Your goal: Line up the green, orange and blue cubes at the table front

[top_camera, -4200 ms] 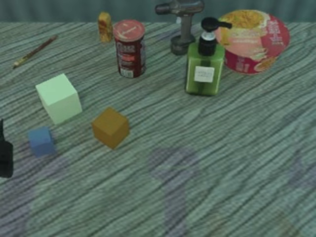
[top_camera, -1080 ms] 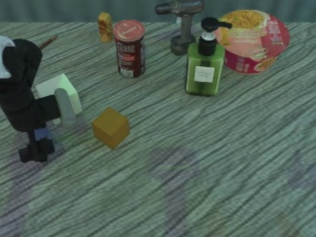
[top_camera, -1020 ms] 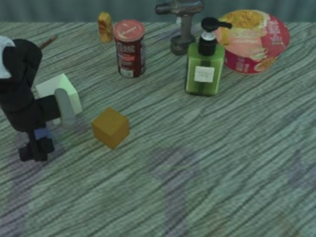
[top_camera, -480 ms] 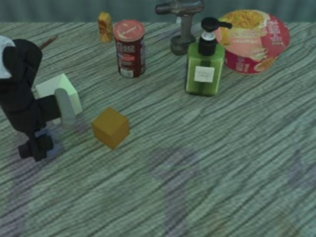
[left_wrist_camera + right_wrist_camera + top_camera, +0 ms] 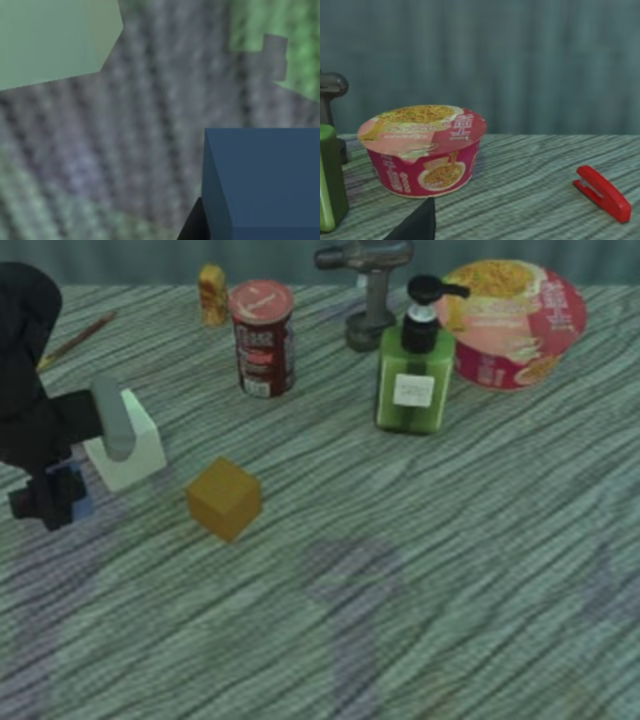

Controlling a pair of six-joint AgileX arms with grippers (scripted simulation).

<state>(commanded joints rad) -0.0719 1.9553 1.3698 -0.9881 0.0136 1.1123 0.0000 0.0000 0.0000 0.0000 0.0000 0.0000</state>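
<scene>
My left gripper (image 5: 45, 502) is at the table's left, shut on the small blue cube (image 5: 76, 490), which hangs above the table; in the left wrist view the blue cube (image 5: 265, 180) fills the corner beside one dark fingertip (image 5: 195, 227). The pale green cube (image 5: 135, 450) stands just behind it, partly hidden by my arm, and shows at the top left in the wrist view as the green cube (image 5: 50, 40). The orange cube (image 5: 224, 498) sits to the right, apart from both. My right gripper is outside the top view; only one fingertip (image 5: 417, 222) shows, well off to one side.
Along the back stand a red can (image 5: 262, 338), a small yellow bottle (image 5: 212, 294), a drill (image 5: 370, 290), a green pump bottle (image 5: 413, 365) and a noodle bowl (image 5: 510, 325). A pencil (image 5: 72, 342) lies at the back left. A red stapler (image 5: 602, 192) lies right of the bowl.
My left gripper has risen off the table with the blue cube in it and shifted left and back. The green and orange cubes have not moved.
</scene>
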